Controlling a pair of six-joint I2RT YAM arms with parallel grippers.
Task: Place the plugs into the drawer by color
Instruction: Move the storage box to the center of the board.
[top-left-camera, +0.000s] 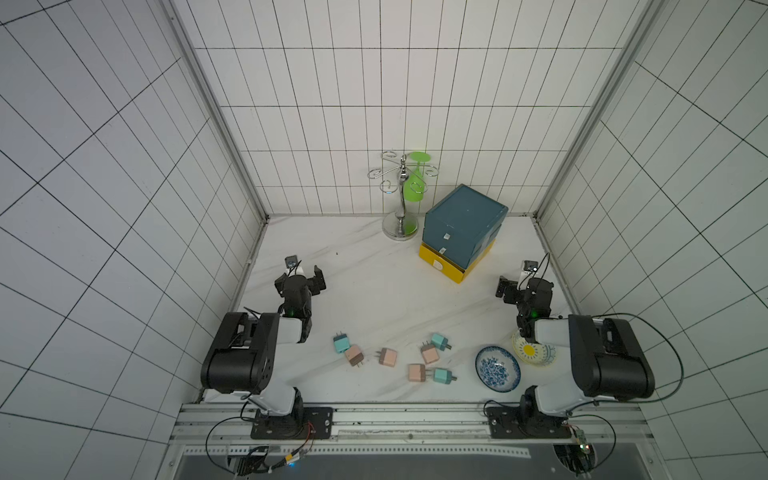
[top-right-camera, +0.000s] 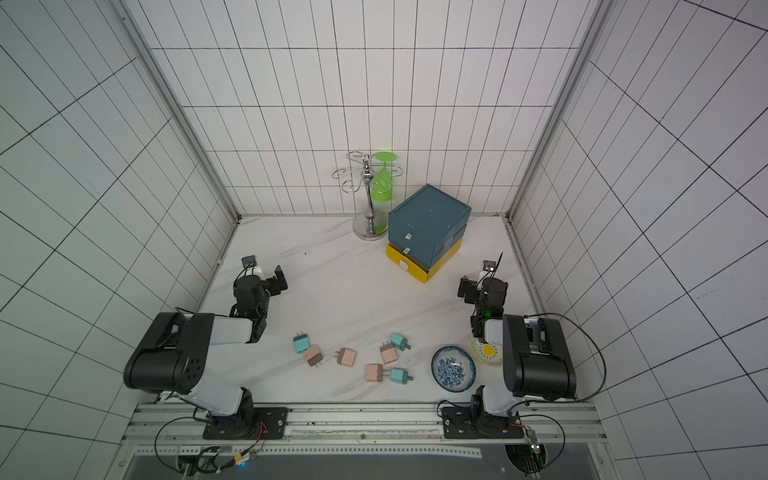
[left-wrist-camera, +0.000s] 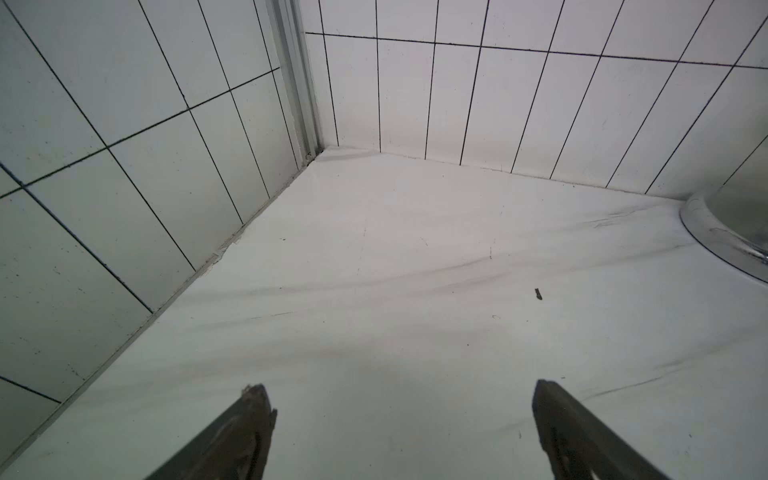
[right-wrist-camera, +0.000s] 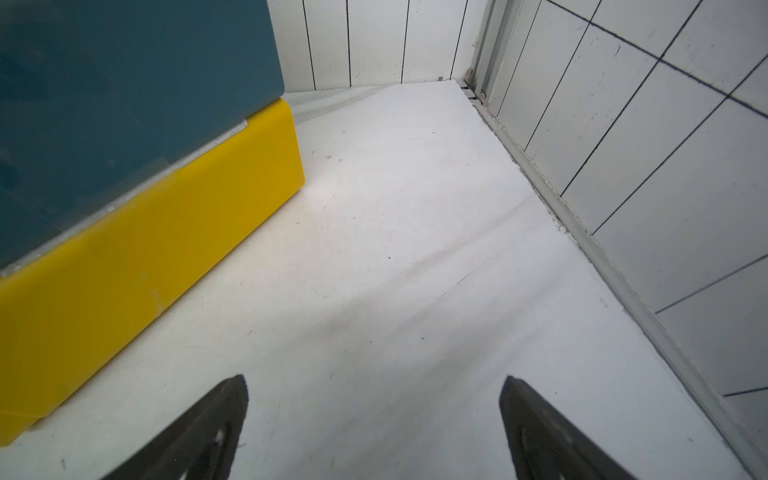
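1. Both claws are spread as wide as they go and hold nothing. The left claw (left-wrist-camera: 401, 395) has only bare table (left-wrist-camera: 415, 270) between its jaws.
2. The right claw (right-wrist-camera: 374, 382) hangs over bare table just beside the drawer (right-wrist-camera: 124, 124), facing its side wall and not touching it.
3. All seven plugs lie loose near the table's front edge, between the two arm bases. In both top views a teal plug (top-left-camera: 340, 344) sits just beside a pink plug (top-left-camera: 354, 354) on the left. A lone pink one (top-left-camera: 387, 356) lies in the middle, and two teal and two pink cluster to the right of it. Their prongs point every which way.
4. Both claws point toward the back wall, so the plugs lie behind them, back toward the bases. Each arm would have to draw back and turn down to reach one. The left arm is nearer the teal-and-pink pair. The right arm is nearer the right cluster, but two bowls (top-left-camera: 497, 368) sit close by it.
5. The drawer stands at the back right, turned at an angle, so its fronts and white tabs (top-left-camera: 446, 236) face near and left. Every tier looks shut, so one probably has to be pulled open first. The right claw is nearer, yet it is off the drawer's side, not its front.
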